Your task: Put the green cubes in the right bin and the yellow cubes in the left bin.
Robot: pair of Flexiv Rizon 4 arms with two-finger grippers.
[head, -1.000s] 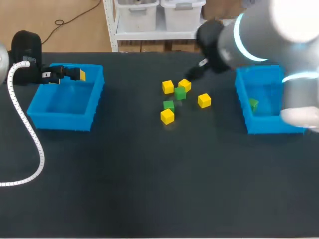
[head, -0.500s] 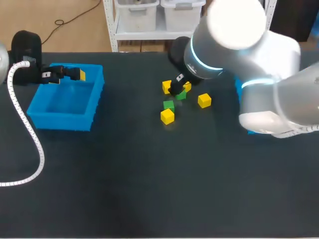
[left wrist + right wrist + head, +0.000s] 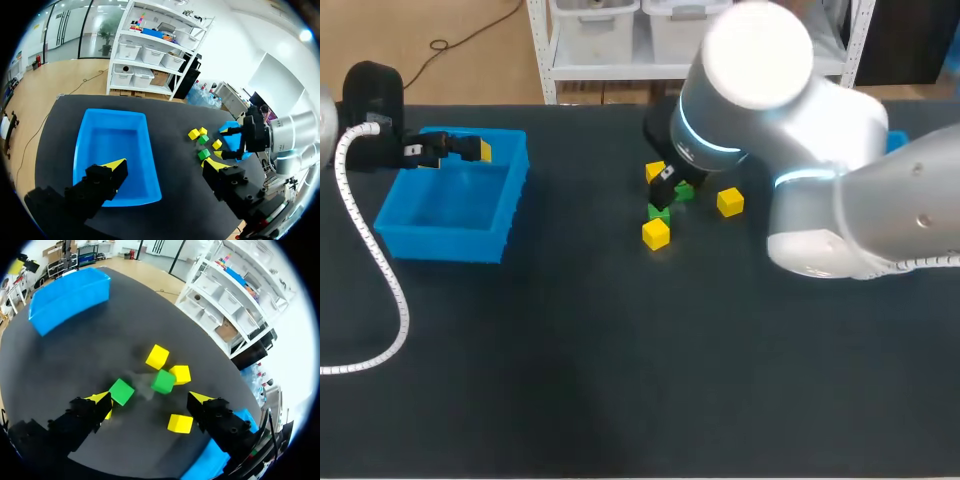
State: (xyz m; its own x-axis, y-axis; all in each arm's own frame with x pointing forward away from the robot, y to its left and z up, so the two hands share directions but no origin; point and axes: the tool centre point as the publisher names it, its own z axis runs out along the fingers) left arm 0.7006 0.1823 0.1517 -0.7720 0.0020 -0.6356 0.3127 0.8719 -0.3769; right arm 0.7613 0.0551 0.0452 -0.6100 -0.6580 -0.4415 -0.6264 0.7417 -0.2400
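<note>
Several cubes lie in a cluster mid-table: yellow cubes [image 3: 656, 234] [image 3: 729, 202] [image 3: 655, 171] and green cubes [image 3: 659, 211] [image 3: 685, 190]. My right gripper [image 3: 666, 181] hangs open just above this cluster. In the right wrist view its own gripper [image 3: 150, 400] has one green cube [image 3: 121, 391] beside a fingertip and another green cube [image 3: 163, 381] just ahead, untouched. My left gripper [image 3: 450, 150] stands open and empty over the far corner of the left bin [image 3: 450, 235]. The right bin [image 3: 897, 141] is mostly hidden behind my right arm.
The left wrist view shows the left bin [image 3: 115, 145] under its own gripper [image 3: 165, 166], and no cubes show in it. A white cable loops over the table's left side [image 3: 390, 290]. My bulky right arm [image 3: 820, 200] covers the table's right part.
My right arm has swung left from over the right bin to the cube cluster, its gripper staying open. The left arm has not moved.
</note>
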